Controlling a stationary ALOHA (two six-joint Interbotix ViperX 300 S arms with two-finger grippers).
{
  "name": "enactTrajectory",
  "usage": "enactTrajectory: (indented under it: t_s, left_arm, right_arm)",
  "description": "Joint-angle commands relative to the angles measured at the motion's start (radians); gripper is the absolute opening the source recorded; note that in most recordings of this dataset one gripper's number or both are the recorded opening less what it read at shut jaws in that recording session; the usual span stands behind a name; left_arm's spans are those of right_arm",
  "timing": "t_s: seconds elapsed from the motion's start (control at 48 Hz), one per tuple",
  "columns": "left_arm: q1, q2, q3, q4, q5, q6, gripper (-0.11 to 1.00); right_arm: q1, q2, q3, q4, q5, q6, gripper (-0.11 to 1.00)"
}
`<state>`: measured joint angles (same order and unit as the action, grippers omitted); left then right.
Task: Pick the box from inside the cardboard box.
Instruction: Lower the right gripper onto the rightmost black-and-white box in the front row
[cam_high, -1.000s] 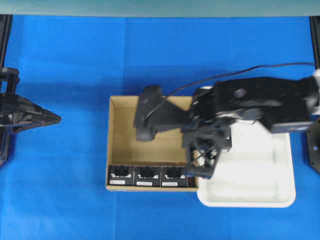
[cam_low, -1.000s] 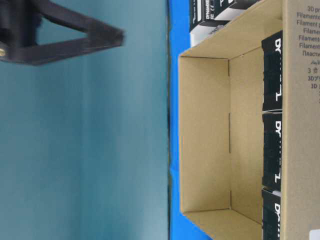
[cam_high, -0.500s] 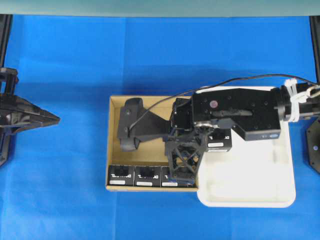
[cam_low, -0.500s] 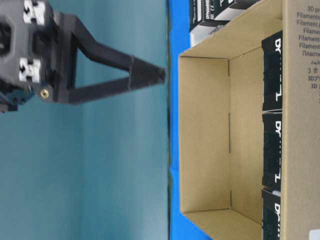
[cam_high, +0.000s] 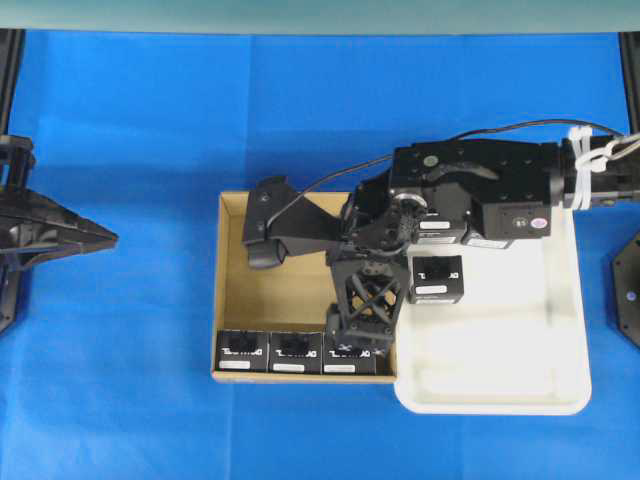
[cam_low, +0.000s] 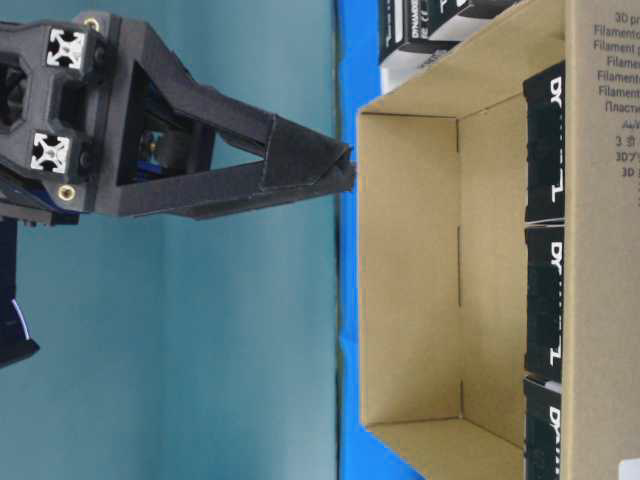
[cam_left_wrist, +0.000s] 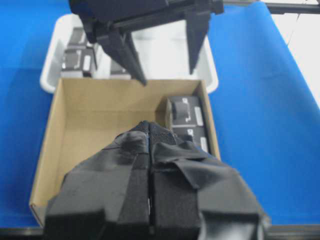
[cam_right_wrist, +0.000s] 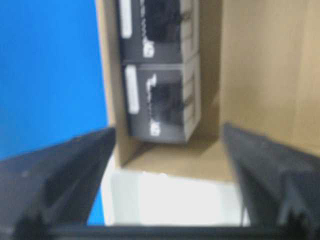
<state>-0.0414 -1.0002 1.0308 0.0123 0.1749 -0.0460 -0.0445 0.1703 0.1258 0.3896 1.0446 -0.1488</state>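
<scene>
Right gripper (cam_high: 362, 335) hung open over the cardboard box (cam_high: 228, 290), above the end box (cam_high: 348, 355) of a three-box row. Left gripper (cam_high: 105, 238) closed, well apart. White tray (cam_high: 560, 380) alongside.

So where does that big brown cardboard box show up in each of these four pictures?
Overhead: the cardboard box sits at centre, under the right arm.
Table-level: it fills the right half, tipped sideways in the picture.
Left wrist: centre, its tan floor beyond the shut left jaws.
Right wrist: upper right, blurred tan floor.
Shared landmark: the row of black boxes along one wall.
</scene>
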Motion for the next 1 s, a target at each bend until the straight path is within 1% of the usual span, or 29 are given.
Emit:
enactTrajectory:
  t_s: [0.0,0.416,0.708,0.979]
  left_arm:
    - [0.000,0.003,-0.029,0.003,-0.005,-0.002,-0.07]
    - [0.000,0.003,-0.029,0.003,-0.006,-0.006,-0.07]
    - [0.003,0.003,-0.029,0.003,-0.006,-0.008,-0.07]
    - [0.003,0.003,-0.028,0.003,-0.005,-0.008,-0.07]
  right_arm:
    - [0.003,0.009,0.006,0.002,-0.029,-0.003,1.00]
    - [0.029,0.064,0.118,0.000,-0.155,-0.005,0.99]
    - [0.034,0.091,0.141,0.000,-0.209,-0.006,0.99]
    - [0.038,0.097,0.158,0.003,-0.219,-0.005,0.99]
